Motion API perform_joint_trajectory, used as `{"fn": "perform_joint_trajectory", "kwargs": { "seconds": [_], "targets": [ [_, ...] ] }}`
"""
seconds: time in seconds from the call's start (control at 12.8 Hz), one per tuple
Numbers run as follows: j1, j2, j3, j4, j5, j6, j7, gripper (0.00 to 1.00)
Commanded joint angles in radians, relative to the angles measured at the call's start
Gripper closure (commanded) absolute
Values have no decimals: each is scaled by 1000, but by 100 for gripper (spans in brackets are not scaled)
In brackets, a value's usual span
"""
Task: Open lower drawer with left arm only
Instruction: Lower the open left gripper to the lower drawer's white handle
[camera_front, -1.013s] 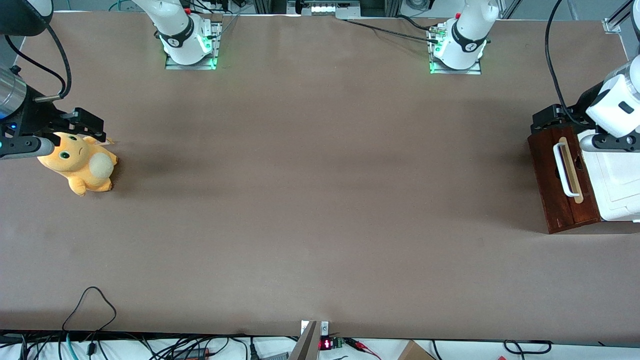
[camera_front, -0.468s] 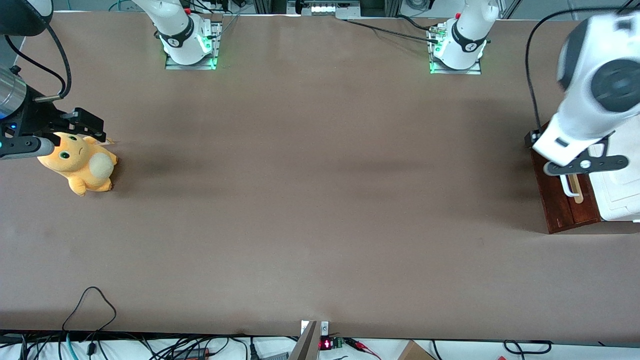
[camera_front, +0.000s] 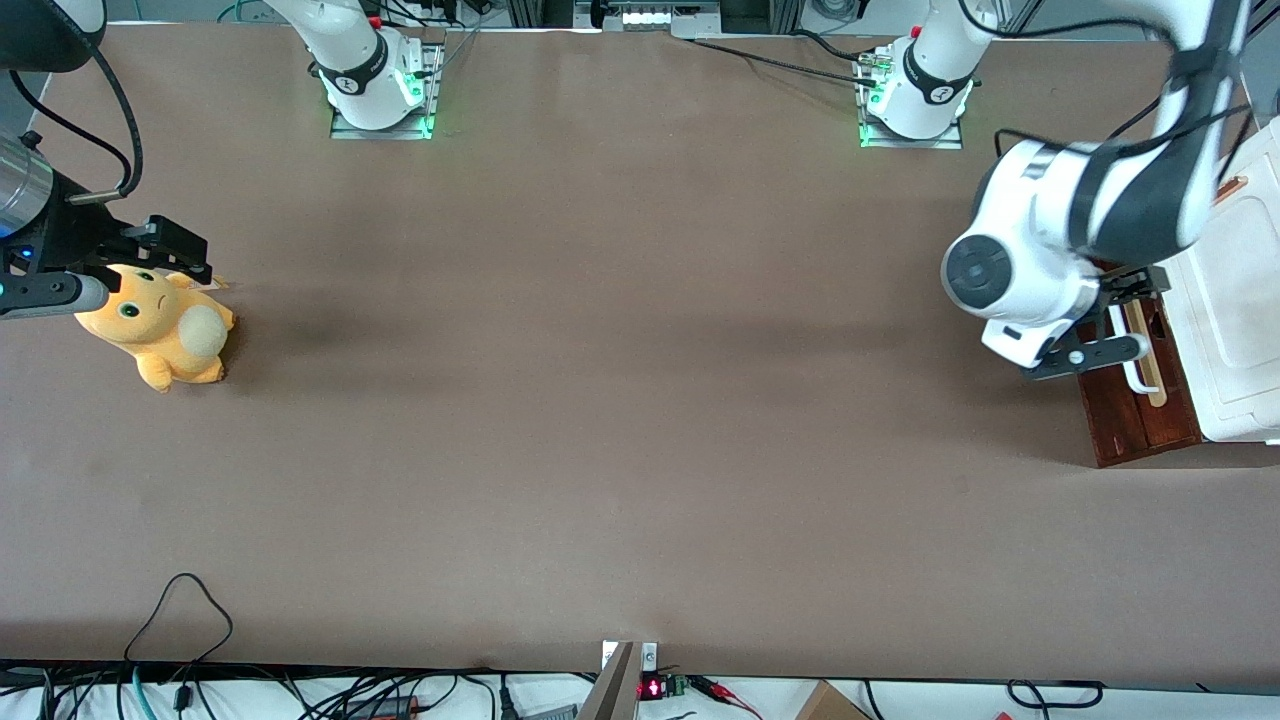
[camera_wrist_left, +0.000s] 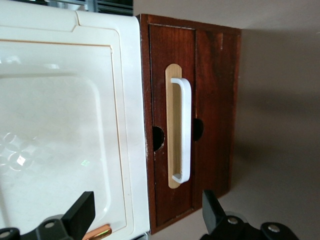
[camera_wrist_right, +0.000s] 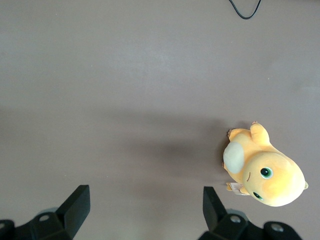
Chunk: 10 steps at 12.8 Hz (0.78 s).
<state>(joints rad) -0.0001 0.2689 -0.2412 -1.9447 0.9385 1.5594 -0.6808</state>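
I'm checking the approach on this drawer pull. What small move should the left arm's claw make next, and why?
Probably ease the open claw down until its fingers straddle the white loop handle. The wrist view shows the fingers spread wide and clear of the handle, holding nothing, and the lower drawer looks fully shut. In the front view the claw hovers above the handle.

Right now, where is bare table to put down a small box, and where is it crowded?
The wide brown table between the yellow plush toy and the lower drawer lies bare. It is crowded at the working arm's end: the left arm and its open gripper hang above the drawer's white handle.
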Motion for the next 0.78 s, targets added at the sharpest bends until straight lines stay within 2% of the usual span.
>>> {"fn": "perform_joint_trajectory", "kwargs": {
  "seconds": [0.0,0.55,0.7],
  "targets": [
    [15,36,-9,-69,126,8,-116,5],
    [15,205,-9,-140,417,-53,-236,7],
    [15,275,-9,-140,508,-99,-293,10]
  ]
}}
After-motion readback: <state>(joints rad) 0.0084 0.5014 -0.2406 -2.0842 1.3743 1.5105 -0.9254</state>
